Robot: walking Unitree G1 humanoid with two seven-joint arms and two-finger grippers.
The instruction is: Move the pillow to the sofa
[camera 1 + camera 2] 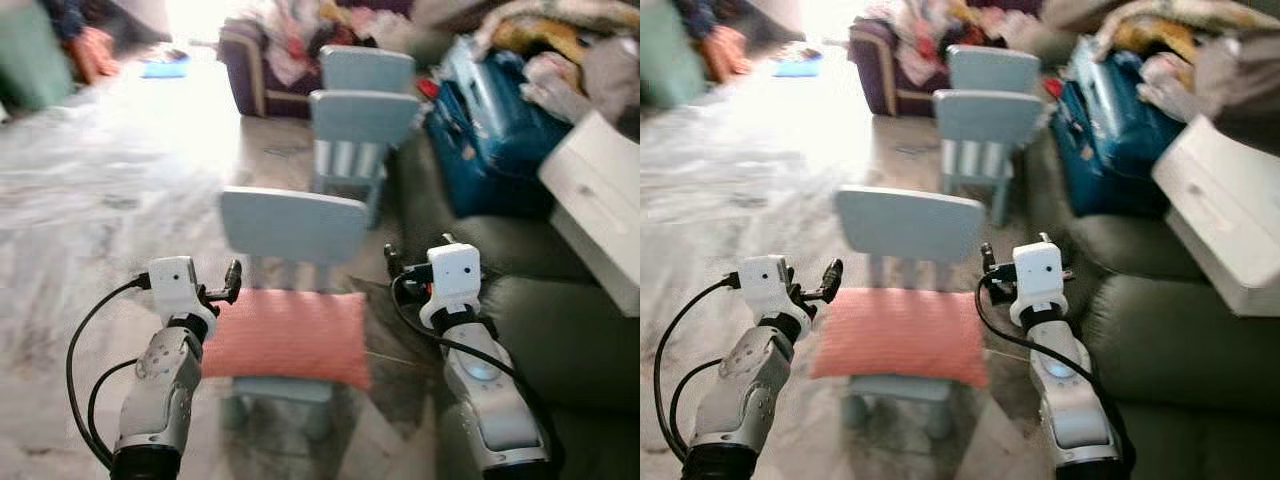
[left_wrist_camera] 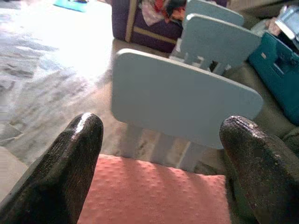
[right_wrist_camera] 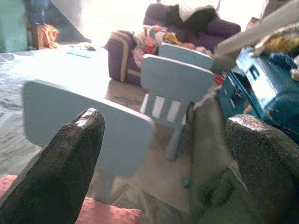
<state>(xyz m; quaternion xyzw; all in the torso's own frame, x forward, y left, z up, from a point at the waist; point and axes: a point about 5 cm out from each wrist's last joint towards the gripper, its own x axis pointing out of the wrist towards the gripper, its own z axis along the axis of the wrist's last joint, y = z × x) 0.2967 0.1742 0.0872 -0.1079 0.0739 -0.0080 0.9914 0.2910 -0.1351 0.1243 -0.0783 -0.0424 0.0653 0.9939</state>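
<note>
Two grippers flanked the pillow (image 1: pixel 288 335), which lay flat on the seat of the nearest chair (image 1: pixel 292 225), low in the middle of the frame. Your left gripper (image 1: pixel 233 281) sat at its left edge and your right gripper (image 1: pixel 391 262) at its right, both spread wide and empty. It looked soft and light, likely to sag, so you would have done best pinching the two side edges together. The chair's back stood behind it; the sofa (image 1: pixel 560 340) at lower right lay close, with bare cushion beside the white box (image 1: pixel 600 190).
</note>
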